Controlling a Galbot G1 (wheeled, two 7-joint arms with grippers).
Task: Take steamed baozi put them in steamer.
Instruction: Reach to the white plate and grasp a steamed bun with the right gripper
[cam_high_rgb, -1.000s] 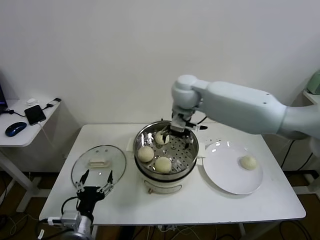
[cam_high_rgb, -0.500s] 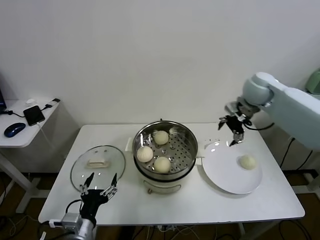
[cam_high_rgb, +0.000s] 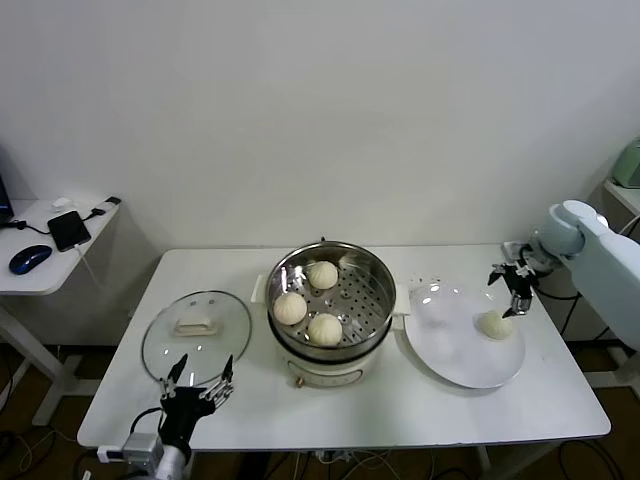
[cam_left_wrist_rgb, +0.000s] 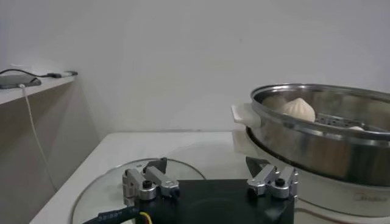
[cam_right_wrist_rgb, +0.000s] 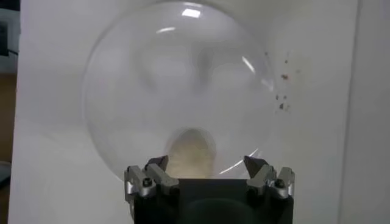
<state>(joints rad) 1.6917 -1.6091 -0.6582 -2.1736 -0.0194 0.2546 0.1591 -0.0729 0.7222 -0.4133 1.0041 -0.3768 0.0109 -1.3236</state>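
Observation:
The steel steamer (cam_high_rgb: 332, 260) stands mid-table on its cream base, and three baozi lie on its perforated tray: one at the back (cam_high_rgb: 322, 274), one at the left (cam_high_rgb: 291, 308), one at the front (cam_high_rgb: 325, 328). A fourth baozi (cam_high_rgb: 496, 324) lies on the white plate (cam_high_rgb: 455, 350) at the right. My right gripper (cam_high_rgb: 516, 281) hovers open just above and behind that bun; in the right wrist view the baozi (cam_right_wrist_rgb: 191, 152) shows between the spread fingertips, untouched. My left gripper (cam_high_rgb: 199, 376) waits open at the table's front left, empty, with the steamer (cam_left_wrist_rgb: 317, 131) beside it.
A round glass lid (cam_high_rgb: 197, 332) with a white handle lies flat left of the steamer, just beyond the left gripper. A side table (cam_high_rgb: 50, 262) at the far left carries a phone and a mouse. The white wall runs close behind the table.
My right arm swung from over the steamer, where it left a bun, across to the right, and now hangs above the plate's bun. The left gripper has barely shifted.

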